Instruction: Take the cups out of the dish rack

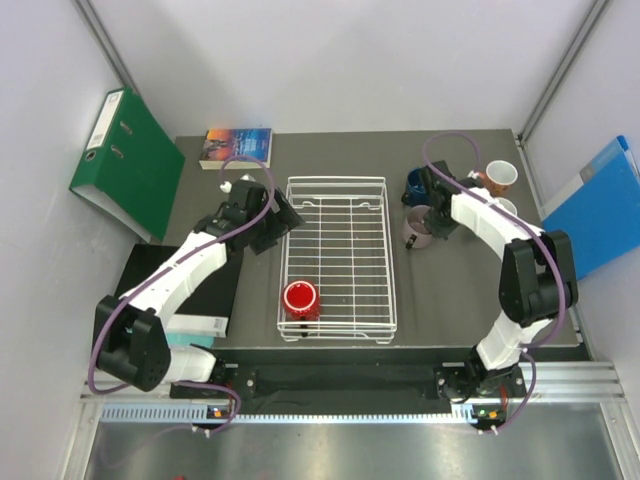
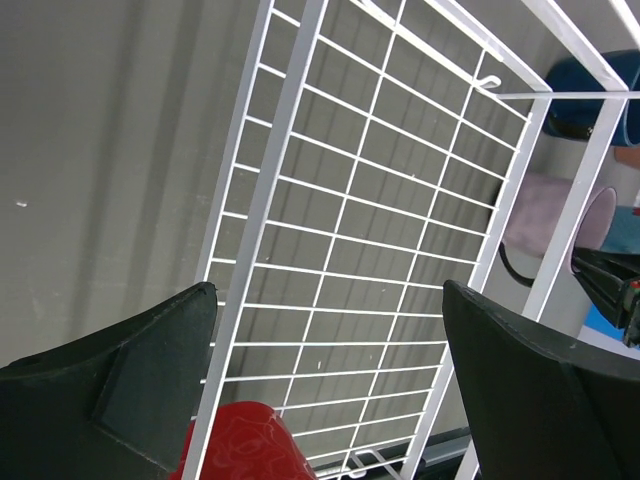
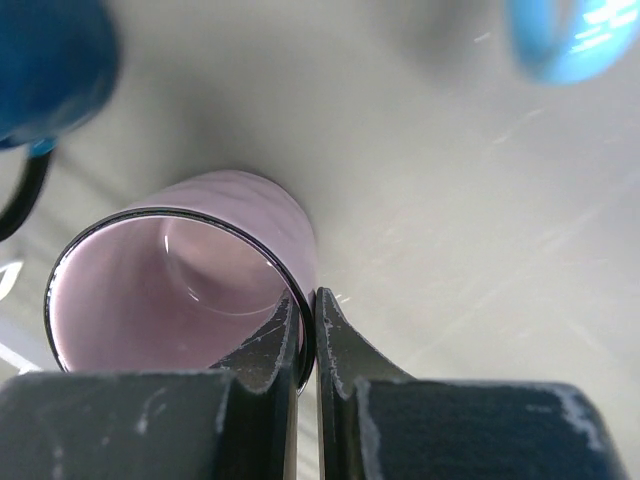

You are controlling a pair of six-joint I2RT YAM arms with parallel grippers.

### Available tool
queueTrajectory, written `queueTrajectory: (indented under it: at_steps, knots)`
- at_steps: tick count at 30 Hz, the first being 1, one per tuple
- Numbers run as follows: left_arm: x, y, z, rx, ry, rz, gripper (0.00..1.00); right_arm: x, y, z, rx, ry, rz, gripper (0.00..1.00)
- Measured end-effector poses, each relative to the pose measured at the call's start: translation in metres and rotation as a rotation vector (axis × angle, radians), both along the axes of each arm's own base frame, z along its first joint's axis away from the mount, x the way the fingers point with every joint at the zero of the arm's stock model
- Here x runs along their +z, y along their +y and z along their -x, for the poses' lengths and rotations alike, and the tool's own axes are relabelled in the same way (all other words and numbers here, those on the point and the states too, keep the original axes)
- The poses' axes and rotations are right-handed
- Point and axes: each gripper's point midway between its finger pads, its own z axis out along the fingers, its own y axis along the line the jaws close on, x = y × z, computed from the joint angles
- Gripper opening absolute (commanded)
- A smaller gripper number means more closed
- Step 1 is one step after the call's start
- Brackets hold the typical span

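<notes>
- The right gripper (image 3: pixel 306 312) pinches the rim of the pale mauve cup (image 3: pixel 190 270), one finger inside and one outside.
- The cup seems to rest on the table (image 3: pixel 450 200), to the right of the dish rack (image 1: pixel 338 200).
- The next move is to let go and lift straight up, so the cup does not tip.
- The dark blue cup (image 3: pixel 50 60) and the teal cup (image 3: pixel 570 40) stand near, so there is little room sideways.
- The red cup (image 1: pixel 300 299) is alone in the rack, near the front left corner.
- The left gripper (image 2: pixel 330 300) hangs wide open over the rack, holding nothing.
- The wire wall is close beside the red cup.
</notes>
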Motion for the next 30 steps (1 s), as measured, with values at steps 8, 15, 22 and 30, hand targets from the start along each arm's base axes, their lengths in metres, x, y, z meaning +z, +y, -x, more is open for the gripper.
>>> queueTrajectory:
  at_steps: [8,15,22,30]
  knots:
    - [-0.001,0.002,0.0,0.003,0.003,-0.01,0.99,-0.001,-0.029,0.006,-0.053,0.034,0.086,0.0]
    - [-0.005,0.001,0.0,0.0,0.014,-0.012,0.99,-0.001,-0.027,-0.013,-0.049,0.025,0.099,0.0]
    - [-0.006,0.001,0.0,-0.004,0.016,-0.015,0.99,-0.001,-0.024,-0.024,-0.038,0.022,0.102,0.0]
    - [-0.012,0.0,0.0,-0.008,0.032,-0.021,0.99,-0.001,-0.023,-0.025,0.001,0.024,0.103,0.15]
